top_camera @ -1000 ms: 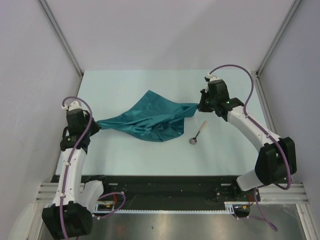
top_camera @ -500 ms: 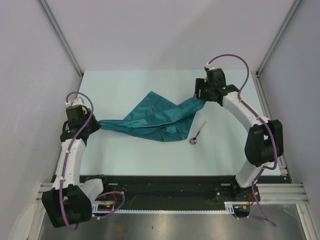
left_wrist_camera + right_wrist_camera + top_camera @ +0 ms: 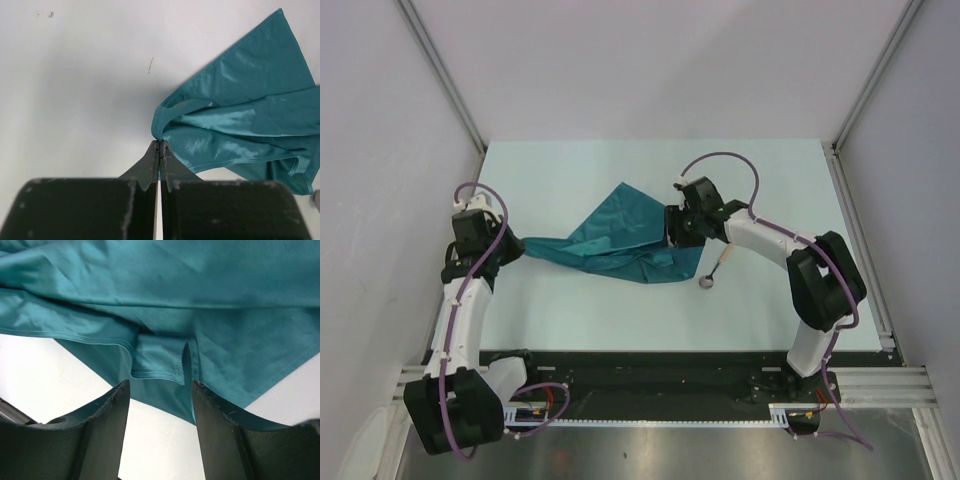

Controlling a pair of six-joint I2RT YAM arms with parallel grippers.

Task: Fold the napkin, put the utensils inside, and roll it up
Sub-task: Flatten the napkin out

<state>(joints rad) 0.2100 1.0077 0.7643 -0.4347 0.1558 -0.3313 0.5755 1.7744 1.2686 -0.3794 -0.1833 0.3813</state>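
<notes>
The teal napkin (image 3: 620, 235) lies crumpled across the middle of the table. Its left corner is pinched in my left gripper (image 3: 516, 243), which is shut on it (image 3: 160, 143); the cloth (image 3: 250, 115) fans out to the right in the left wrist view. My right gripper (image 3: 672, 228) stands open at the napkin's right edge. In the right wrist view a folded hem of the napkin (image 3: 160, 357) lies just ahead of the spread fingers (image 3: 117, 400), with nothing between them. The spoon (image 3: 715, 268), with metal bowl and tan handle, lies on the table just right of the cloth.
The pale table (image 3: 650, 310) is walled by grey panels left, right and behind. A black rail (image 3: 650, 365) runs along the near edge between the arm bases.
My right gripper has let go of the napkin's right corner and swung left and nearer, over the cloth's right edge. The napkin has slackened on that side. The left gripper still holds its corner.
</notes>
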